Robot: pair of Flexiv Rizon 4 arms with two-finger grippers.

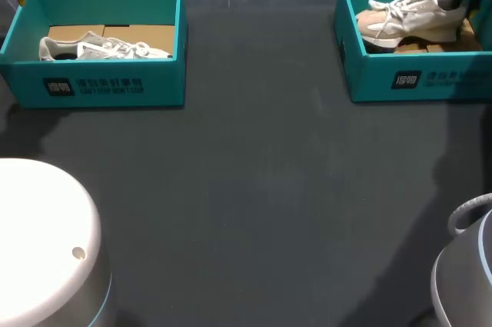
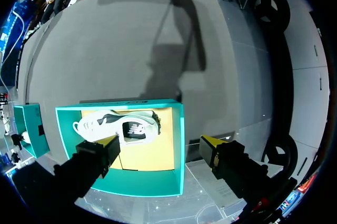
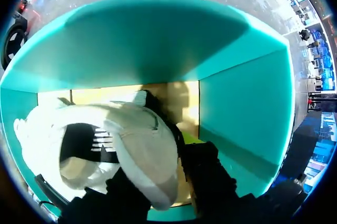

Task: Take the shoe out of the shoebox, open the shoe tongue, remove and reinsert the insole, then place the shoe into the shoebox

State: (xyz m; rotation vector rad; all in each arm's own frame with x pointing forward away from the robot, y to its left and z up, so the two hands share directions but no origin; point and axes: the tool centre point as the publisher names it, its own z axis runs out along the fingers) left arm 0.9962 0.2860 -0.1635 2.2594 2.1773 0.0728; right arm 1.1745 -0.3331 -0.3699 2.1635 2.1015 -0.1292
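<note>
Dark grey table [image 1: 254, 204], two teal shoeboxes along its far edge. Left shoebox [image 1: 115, 85] sits at the far left corner, right shoebox [image 1: 430, 81] at the far right corner, well apart. Lying shoe [image 1: 104, 48]: pale, on its side on the tan cardboard floor [image 2: 152, 153] of the left shoebox, laces loose, nothing touching it. Left gripper [image 2: 160, 145] hangs above the left shoebox's far wall with its fingers spread wide and nothing between them; one yellow tip is over the box interior just beside the lying shoe, the other is outside the box wall. Held shoe [image 1: 407, 18]: pale, inside the right shoebox, tilted, with its upper part showing above the box rim in the head view. Right gripper [image 3: 168, 179] is down inside the right shoebox at the heel end of the held shoe; in the right wrist view the heel collar runs between its two dark fingers, which press on it from both sides. The shoe opening faces that camera, with the dark inside visible. The right gripper's yellow tips are mostly hidden behind the shoe.
</note>
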